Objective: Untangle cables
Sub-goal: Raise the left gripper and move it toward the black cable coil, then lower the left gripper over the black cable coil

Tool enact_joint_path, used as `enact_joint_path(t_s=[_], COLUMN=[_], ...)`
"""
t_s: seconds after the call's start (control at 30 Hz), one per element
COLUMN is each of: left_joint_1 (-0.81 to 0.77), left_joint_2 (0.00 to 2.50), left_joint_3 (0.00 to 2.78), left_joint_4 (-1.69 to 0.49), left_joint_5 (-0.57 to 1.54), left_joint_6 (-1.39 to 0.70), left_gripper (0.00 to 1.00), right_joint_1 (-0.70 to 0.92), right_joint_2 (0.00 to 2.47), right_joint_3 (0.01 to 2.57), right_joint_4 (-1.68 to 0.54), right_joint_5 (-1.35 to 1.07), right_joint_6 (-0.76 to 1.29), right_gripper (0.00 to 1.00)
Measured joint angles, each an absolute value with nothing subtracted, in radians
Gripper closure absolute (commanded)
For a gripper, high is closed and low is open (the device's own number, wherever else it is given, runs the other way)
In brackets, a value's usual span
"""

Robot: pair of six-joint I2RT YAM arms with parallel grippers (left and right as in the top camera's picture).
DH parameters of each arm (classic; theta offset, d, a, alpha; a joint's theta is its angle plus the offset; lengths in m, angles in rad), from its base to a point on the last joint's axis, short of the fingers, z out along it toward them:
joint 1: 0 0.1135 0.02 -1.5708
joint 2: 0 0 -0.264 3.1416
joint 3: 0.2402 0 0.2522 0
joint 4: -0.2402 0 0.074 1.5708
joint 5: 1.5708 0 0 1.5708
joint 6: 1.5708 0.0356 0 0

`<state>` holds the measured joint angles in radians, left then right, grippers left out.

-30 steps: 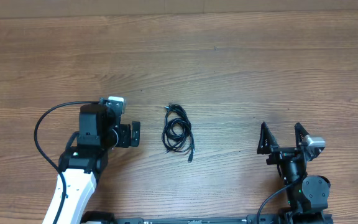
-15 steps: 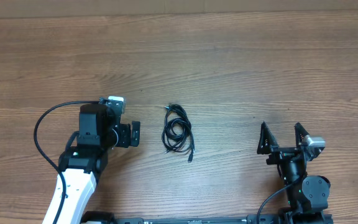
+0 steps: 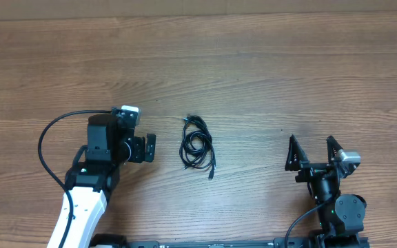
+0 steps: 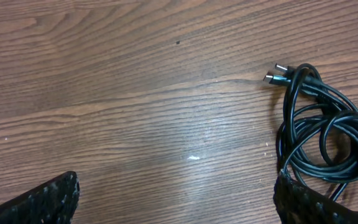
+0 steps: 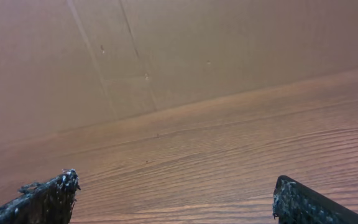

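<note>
Nothing is untangled yet — the thin black cables [image 3: 198,142] lie in one knotted coil in the middle of the brown wooden surface [image 3: 267,69]. The left pincer [image 4: 176,186] waits released near the coil; the right pincer [image 3: 311,141] — released too — sits well apart.
</note>
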<state>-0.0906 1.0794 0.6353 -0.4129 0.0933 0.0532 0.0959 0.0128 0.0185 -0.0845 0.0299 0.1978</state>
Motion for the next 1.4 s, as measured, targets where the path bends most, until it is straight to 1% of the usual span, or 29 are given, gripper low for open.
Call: enact_joint_path(t_s=[0.7,0.9,1.0,1.13,1.4], left_joint_1=[-0.091,-0.091,-0.091,-0.102,-0.231], left_joint_2=[1.102,1.102,1.103,1.103,1.139], left_joint_3=[0.637,0.713,0.795,0.879,0.982], left_joint_4=[-0.437,-0.564,-0.642,-0.691,-0.836], left_joint_5=[0.094,0.104,0.147,0.210,0.275], left_joint_6=[0.067,0.097,0.111,0.114,0.112], left_gripper=[0.00,0.00,0.00,0.00,0.00], right_joint_1=[0.096,0.096,0.096,0.096,0.096], right_joint_2=[0.013,0.013,0.013,0.013,0.013], right_joint_3=[0.019,0.019,0.019,0.019,0.019], right_joint_4=[-0.084,-0.084,-0.084,-0.084,-0.084], right_joint_5=[0.030,0.030,0.029,0.030,0.030], right_joint_6=[0.198,0.198,0.199,0.198,0.198], right_gripper=[0.00,0.00,0.00,0.00,0.00])
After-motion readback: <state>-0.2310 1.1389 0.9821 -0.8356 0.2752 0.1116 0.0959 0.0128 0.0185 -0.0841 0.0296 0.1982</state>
